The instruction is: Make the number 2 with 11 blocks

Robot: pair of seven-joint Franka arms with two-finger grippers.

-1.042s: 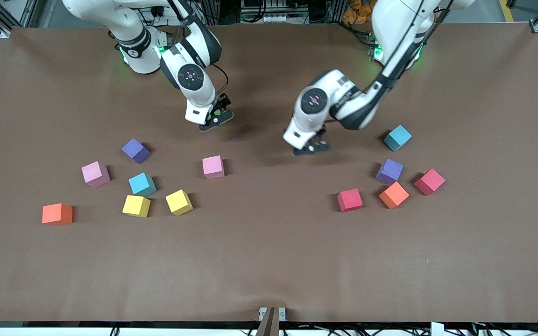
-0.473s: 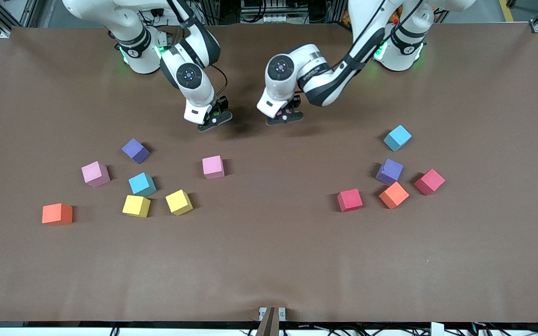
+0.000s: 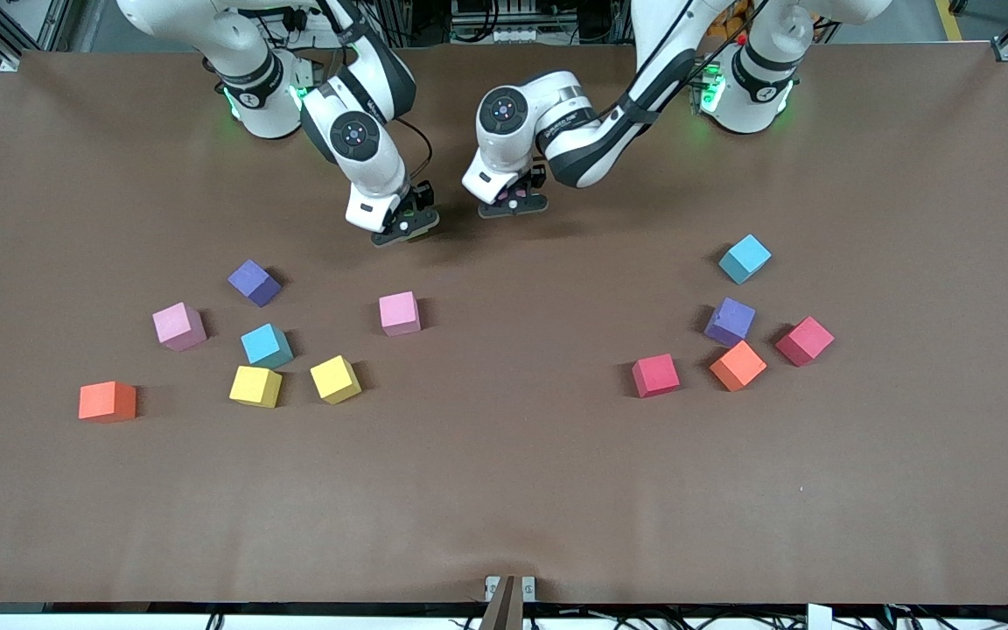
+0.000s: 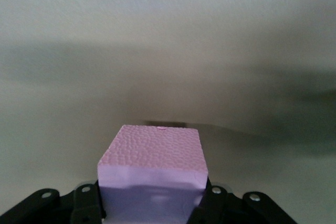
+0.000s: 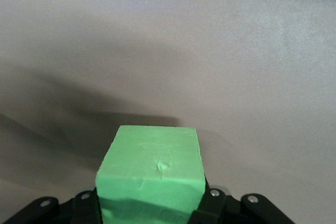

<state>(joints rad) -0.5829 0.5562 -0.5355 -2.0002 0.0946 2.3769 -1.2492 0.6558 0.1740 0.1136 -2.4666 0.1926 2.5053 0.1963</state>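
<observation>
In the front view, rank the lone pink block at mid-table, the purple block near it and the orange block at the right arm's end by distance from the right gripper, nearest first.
From the right gripper, which grips a green block:
1. Lone pink block, at mid-table, nearer the camera.
2. Purple block, toward the right arm's end.
3. Orange block, at the right arm's end.

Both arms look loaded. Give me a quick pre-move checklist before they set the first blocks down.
1. Left gripper shut on the pink block: ok, the block sits squarely between its fingers.
2. Right gripper shut on the green block: ok.
3. Gap between the two grippers: ok for now, they are apart, but close together over the table near the bases.
4. Table under both held blocks bare: ok in both wrist views.
5. Number 2 started: not ok, no cubes touch yet.
6. Loose blocks within view: ok, seven toward the right arm's end, five toward the left arm's.
</observation>
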